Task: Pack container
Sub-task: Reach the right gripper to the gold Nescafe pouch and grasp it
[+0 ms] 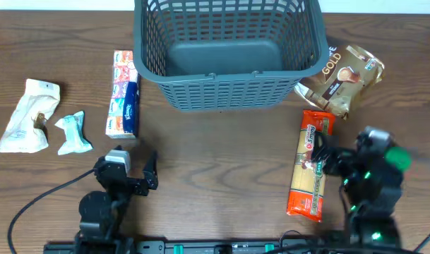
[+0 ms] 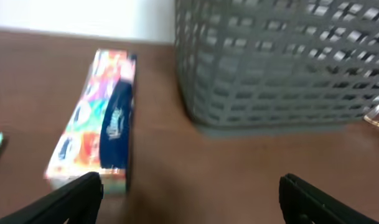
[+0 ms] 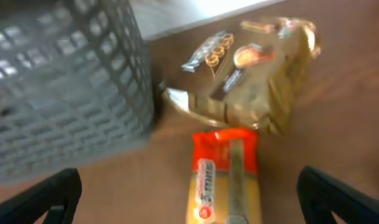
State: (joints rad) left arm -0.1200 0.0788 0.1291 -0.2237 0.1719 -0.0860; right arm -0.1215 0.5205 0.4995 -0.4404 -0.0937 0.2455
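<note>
The dark grey lattice basket (image 1: 229, 49) stands at the back centre and holds nothing that I can see; it also shows in the left wrist view (image 2: 282, 62) and right wrist view (image 3: 58, 87). My left gripper (image 1: 140, 173) is open and empty, in front of a colourful tissue box (image 1: 123, 93), which shows in the left wrist view (image 2: 96, 118). My right gripper (image 1: 326, 161) is open over a long red-and-yellow spaghetti packet (image 1: 310, 164), which lies between its fingers (image 3: 189, 199) in the right wrist view (image 3: 229, 180). A gold coffee bag (image 1: 342, 76) lies right of the basket.
A crumpled white bag (image 1: 27, 116) and a small pale green-white packet (image 1: 73, 132) lie at the far left. The coffee bag also shows in the right wrist view (image 3: 251, 74). Cables run along the front edge near the left arm.
</note>
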